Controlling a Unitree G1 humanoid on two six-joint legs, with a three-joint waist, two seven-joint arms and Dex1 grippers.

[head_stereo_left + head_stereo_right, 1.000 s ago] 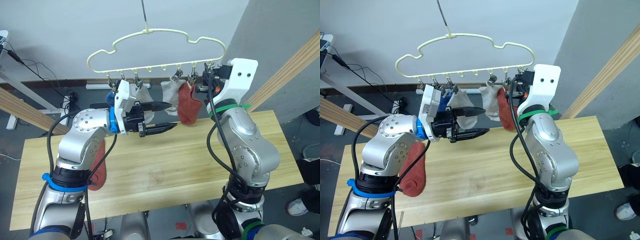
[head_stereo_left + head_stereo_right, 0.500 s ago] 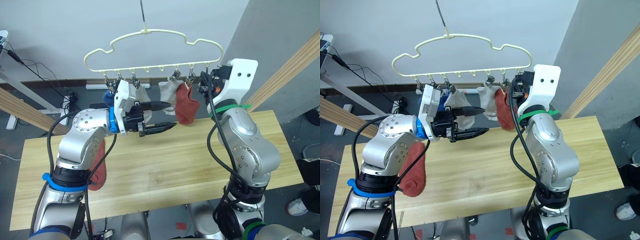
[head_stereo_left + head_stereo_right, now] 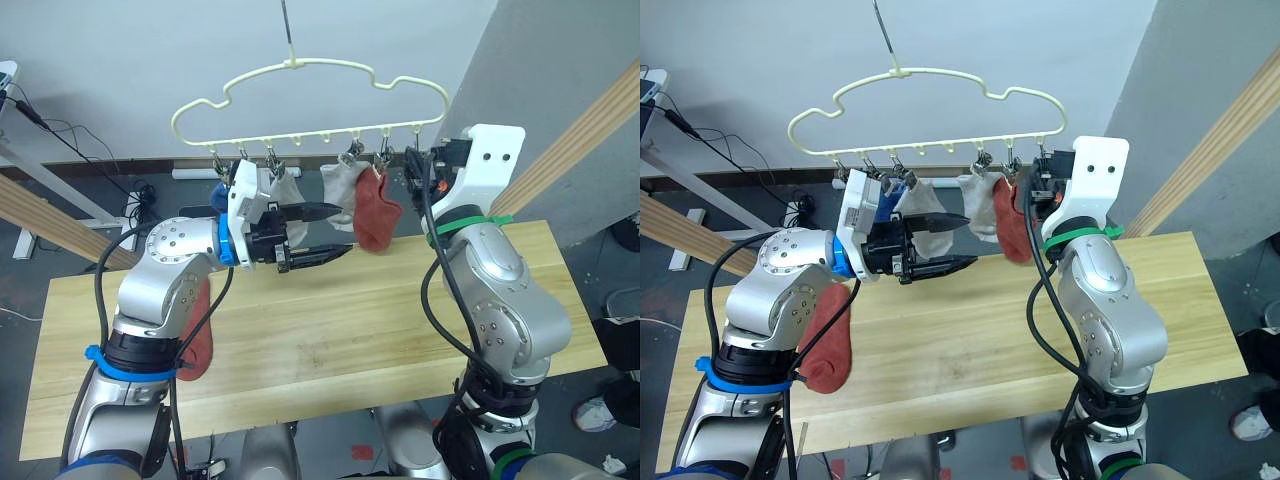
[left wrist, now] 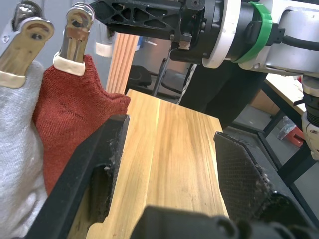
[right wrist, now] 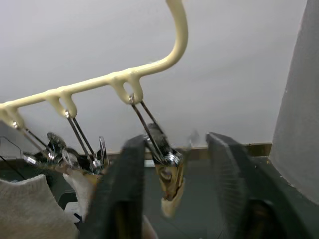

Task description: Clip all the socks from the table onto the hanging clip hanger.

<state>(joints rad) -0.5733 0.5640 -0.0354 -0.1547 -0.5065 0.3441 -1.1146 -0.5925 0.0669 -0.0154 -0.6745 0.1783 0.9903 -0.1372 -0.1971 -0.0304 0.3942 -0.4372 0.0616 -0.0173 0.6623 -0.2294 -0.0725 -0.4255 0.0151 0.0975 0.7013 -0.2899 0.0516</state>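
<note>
One red sock (image 3: 197, 335) lies on the desk (image 3: 330, 340), grey wall behind.
Left fingers (image 3: 322, 232) apart; right fingers (image 5: 169, 199) apart around an empty hanger (image 3: 310, 95) clip (image 5: 169, 172).

Cream clip hanger (image 3: 310, 85) with silver clips (image 5: 167, 172); rust-red sock (image 3: 376, 212), light grey socks (image 3: 340, 185), blue sock (image 3: 219, 190) hanging; another rust-red sock (image 3: 202, 335) on pale-yellow wood table (image 3: 330, 340).

Blue sock (image 3: 218, 191) — mostly hidden behind left gripper (image 3: 335, 232); rust-red sock (image 3: 199, 335) partly behind arm
</note>
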